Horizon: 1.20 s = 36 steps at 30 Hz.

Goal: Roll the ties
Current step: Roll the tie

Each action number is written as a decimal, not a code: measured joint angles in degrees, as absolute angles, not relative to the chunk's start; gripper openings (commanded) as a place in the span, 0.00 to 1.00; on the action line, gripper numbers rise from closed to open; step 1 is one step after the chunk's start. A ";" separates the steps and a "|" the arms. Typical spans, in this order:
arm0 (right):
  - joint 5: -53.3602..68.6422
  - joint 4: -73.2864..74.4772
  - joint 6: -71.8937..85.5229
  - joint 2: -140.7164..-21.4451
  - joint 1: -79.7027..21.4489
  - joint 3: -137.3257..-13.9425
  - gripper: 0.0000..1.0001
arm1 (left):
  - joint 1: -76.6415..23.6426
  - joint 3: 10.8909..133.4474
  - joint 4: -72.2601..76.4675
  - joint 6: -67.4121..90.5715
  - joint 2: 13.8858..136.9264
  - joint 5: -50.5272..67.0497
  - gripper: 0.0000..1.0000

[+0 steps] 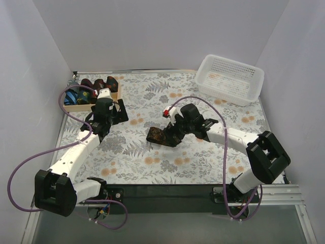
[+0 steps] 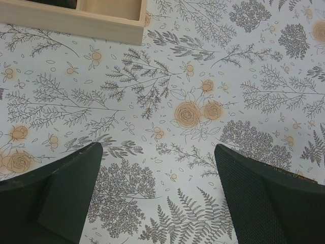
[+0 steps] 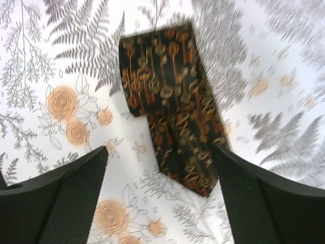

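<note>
A dark brown-black tie with orange-green pattern (image 1: 158, 135) lies folded on the floral tablecloth at mid-table. In the right wrist view the tie (image 3: 172, 112) lies flat with its pointed end between the spread fingers. My right gripper (image 1: 175, 136) is open, just above the tie's right end, and also shows open in the right wrist view (image 3: 160, 195). My left gripper (image 1: 120, 115) is open and empty over bare cloth left of the tie, and shows open in its wrist view (image 2: 158, 195). Other ties (image 1: 94, 84) sit rolled in the wooden tray.
The shallow wooden tray (image 1: 76, 107) stands at the back left; its corner shows in the left wrist view (image 2: 101, 24). A white plastic mesh basket (image 1: 231, 80) stands at the back right. White walls close in the table on three sides.
</note>
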<state>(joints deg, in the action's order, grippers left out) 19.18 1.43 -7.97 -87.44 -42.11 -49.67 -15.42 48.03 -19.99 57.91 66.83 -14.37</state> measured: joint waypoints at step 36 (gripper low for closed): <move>10.07 13.61 -18.72 -112.03 -50.28 -75.29 0.91 | -13.30 47.33 -17.91 58.26 67.07 -12.62 0.86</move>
<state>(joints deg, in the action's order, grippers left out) 10.07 13.61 -18.72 -112.03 -50.28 -75.29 -13.30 47.33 -17.91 58.26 67.07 -12.62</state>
